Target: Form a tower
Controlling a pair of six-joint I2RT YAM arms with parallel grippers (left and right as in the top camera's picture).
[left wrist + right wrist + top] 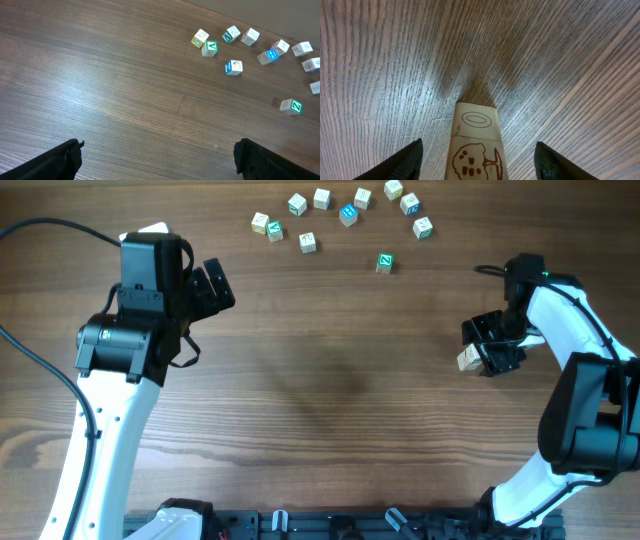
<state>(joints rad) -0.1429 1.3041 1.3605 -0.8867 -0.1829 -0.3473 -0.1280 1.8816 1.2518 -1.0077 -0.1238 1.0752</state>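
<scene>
The tower [476, 145] is a short stack of pale wooden cubes standing on the table; the near cube has a red tree drawing and the one beyond it a red oval. In the overhead view the tower [467, 359] shows as a pale block at the right side of the table. My right gripper [478, 150] straddles it, open, with a gap of bare table between each finger and the cubes. The right gripper [487, 348] covers most of the stack from above. My left gripper [215, 285] hangs open at the far left with nothing between its fingers [70, 155].
Several loose letter cubes lie scattered along the table's far edge [348, 215], some with teal or blue faces. One teal-faced cube [385, 263] sits nearer the middle than the others. The same group of loose cubes [233, 67] appears at the upper right of the left wrist view.
</scene>
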